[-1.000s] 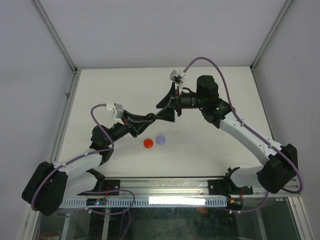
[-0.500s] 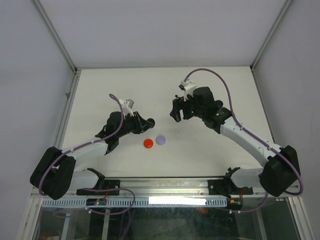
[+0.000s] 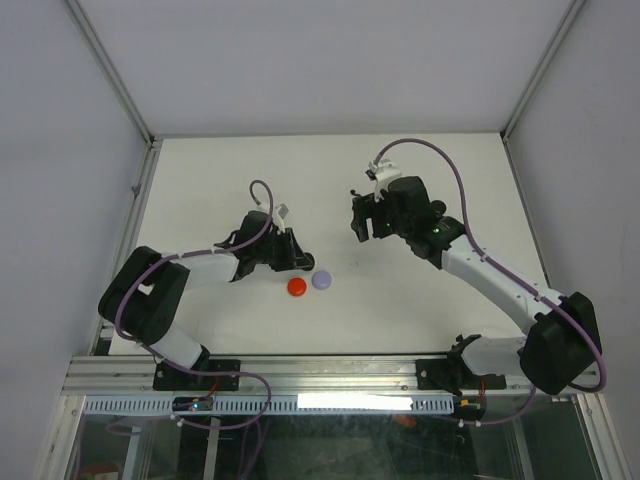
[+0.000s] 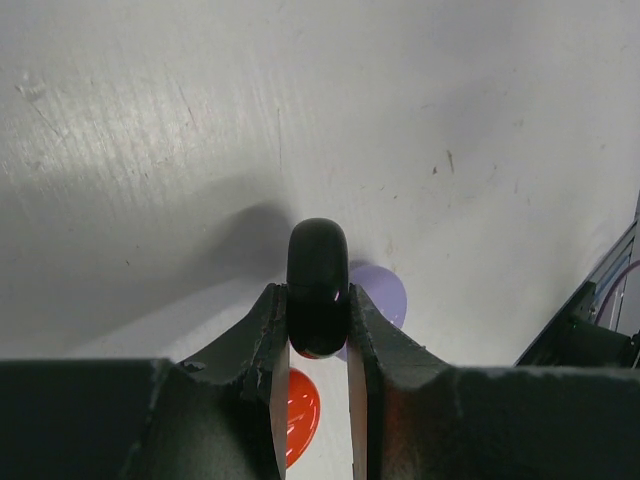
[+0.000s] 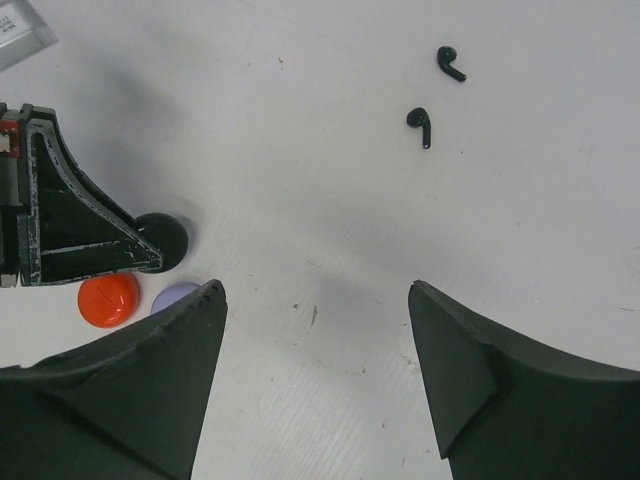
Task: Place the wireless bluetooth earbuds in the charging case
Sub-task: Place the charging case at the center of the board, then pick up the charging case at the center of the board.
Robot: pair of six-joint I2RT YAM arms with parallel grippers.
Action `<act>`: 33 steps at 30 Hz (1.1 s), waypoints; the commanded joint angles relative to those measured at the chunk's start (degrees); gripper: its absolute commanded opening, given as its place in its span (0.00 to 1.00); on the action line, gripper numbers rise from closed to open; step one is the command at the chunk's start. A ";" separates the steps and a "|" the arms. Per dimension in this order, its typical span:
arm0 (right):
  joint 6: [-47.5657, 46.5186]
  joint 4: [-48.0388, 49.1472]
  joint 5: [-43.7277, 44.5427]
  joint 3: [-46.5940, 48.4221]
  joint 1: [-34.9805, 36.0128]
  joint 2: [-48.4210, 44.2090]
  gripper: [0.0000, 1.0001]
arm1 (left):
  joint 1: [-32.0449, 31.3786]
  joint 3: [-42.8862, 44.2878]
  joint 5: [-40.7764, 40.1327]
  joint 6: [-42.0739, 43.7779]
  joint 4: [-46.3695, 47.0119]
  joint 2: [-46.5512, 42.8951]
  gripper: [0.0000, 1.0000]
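Currently, left gripper (image 4: 317, 310) clamps the black case (image 4: 318, 265) on edge; right gripper (image 5: 316, 292), jaws apart, hovers near two black earbuds (image 5: 421, 125), probably to pick one next.

Stock count, table surface.
- Black earbuds, stemmed: 2, first earbud (image 5: 451, 64) and second earbud (image 5: 421, 126), counted in the right wrist view.
- Round cases, disc-shaped: 3 in all.
  - round black case (image 4: 318, 285): 1
  - round red case (image 3: 297, 287): 1
  - round lilac case (image 3: 322, 280): 1
- Robot arms: 2, left arm (image 3: 190, 270) and right arm (image 3: 490, 275).
- Earbuds of other colours: none.
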 commanded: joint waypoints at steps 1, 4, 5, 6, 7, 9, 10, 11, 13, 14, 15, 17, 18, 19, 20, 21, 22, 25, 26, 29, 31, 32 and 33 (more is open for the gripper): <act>0.75 2.74 1.95 2.45 -0.53 0.79 0.77 | -0.18 3.26 4.43 1.54 -3.87 2.14 0.21; 0.76 2.68 3.24 3.67 -0.82 2.81 0.77 | -0.19 3.51 4.09 2.28 -5.55 2.01 0.28; 0.83 2.63 3.75 4.00 -0.94 3.33 0.77 | -0.19 3.66 3.55 2.69 -6.32 1.33 0.32; 0.97 2.63 4.36 4.25 -1.25 3.79 0.77 | -0.19 3.97 2.68 3.50 -7.24 0.46 0.39; 1.08 2.63 4.77 4.45 -1.62 4.33 0.77 | -0.19 4.30 1.43 4.25 -8.25 -0.49 0.47; 1.19 2.27 4.89 5.01 -2.51 5.36 0.77 | -0.19 5.20 -0.48 5.76 -10.47 -1.96 0.58; 1.20 1.94 4.96 5.44 -3.08 5.87 0.77 | -0.18 5.70 -1.39 6.29 -11.92 -2.72 0.62; 1.01 1.41 5.09 5.99 -3.47 6.37 0.77 | -0.23 6.23 -1.88 6.88 -13.21 -3.20 0.66; 0.12 -0.11 6.68 7.56 -4.19 7.30 0.77 | -0.14 7.04 -3.53 7.91 -15.62 -4.73 0.73; -0.24 -0.78 7.47 8.42 -4.79 7.67 0.77 | -0.12 7.25 -4.85 8.16 -16.68 -5.84 0.76; -0.63 -1.40 8.05 9.20 -5.60 8.31 0.77 | -0.07 7.62 -6.37 8.39 -17.69 -6.95 0.80; -0.82 -2.87 8.85 10.90 -7.92 9.75 0.78 | 0.05 8.40 -9.85 8.95 -20.02 -11.00 0.95; -0.67 -3.39 9.07 11.58 -9.23 10.60 0.78 | 0.26 8.78 -11.15 9.67 -21.01 -12.78 0.98; -0.35 -3.99 9.04 12.33 -10.73 11.61 0.78 | 0.40 9.26 -12.08 10.83 -21.96 -14.48 0.99; 0.07 -5.02 8.89 13.72 -12.25 12.99 0.78 | 0.57 9.74 -12.75 12.01 -22.76 -16.28 0.99; 0.55 -6.12 8.89 14.86 -13.70 14.40 0.78 | 0.68 10.23 -13.85 13.08 -23.55 -17.92 0.99; 0.91 -6.82 9.23 15.80 -15.14 16.42 0.78 | 0.78 10.63 -15.21 14.37 -24.02 -19.70 0.99; 1.96 -7.50 10.67 17.44 -18.86 20.53 0.78 | 0.78 10.75 -20.29 17.56 -24.16 -24.23 0.99; 2.14 -7.48 10.73 17.83 -20.01 21.71 0.78 | 0.76 10.79 -22.79 18.17 -24.12 -25.15 0.99; 1.27 -6.78 8.69 19.32 -24.25 24.75 0.78 | 0.78 12.17 -25.25 21.94 -24.13 -25.65 0.99; 1.67 -8.16 7.23 21.56 -26.61 27.09 0.78 | 0.86 12.44 -25.07 23.53 -24.04 -25.00 0.99; 1.92 -8.97 7.15 22.81 -27.35 28.14 0.78 | 0.87 12.15 -25.12 23.79 -24.02 -24.75 0.99; 1.93 -9.21 7.55 23.57 -27.83 29.06 0.78 | 0.93 11.90 -25.04 24.04 -24.02 -24.37 0.99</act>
